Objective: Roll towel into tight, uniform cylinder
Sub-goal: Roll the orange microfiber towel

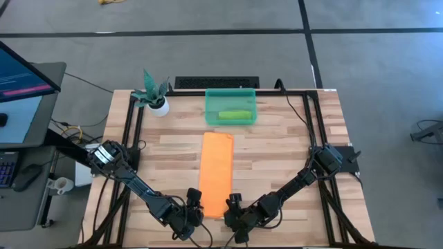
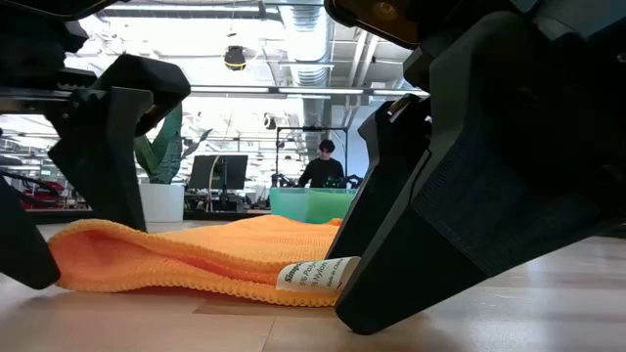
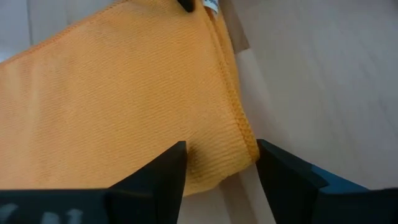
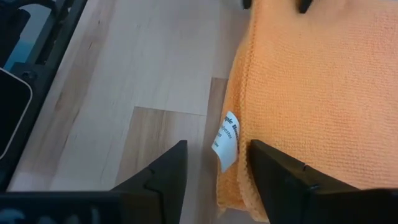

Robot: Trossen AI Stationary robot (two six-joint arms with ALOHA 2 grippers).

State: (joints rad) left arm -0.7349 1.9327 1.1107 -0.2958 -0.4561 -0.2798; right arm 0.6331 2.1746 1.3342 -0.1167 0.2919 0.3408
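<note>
At the near edge of the desk (image 1: 277,149), left of its middle, the left gripper (image 1: 196,207) is down on the near left corner of the orange towel (image 1: 216,173), its jaws open with the folded corner lying between them, not yet pinched. The towel lies flat as a long folded strip running from the near edge toward the far edge, where a green bin (image 1: 231,107) and a small potted plant (image 1: 154,93) stand. To the right, the right gripper (image 1: 234,207) sits at the towel's near right corner, jaws likewise apart, straddling the hem beside the white label (image 4: 227,142).

The risk I see: if one side bites fewer layers than the other, or the two arms turn unevenly, the roll would likely start skewed and end loose or cone-shaped. The label could also snag a finger.
</note>
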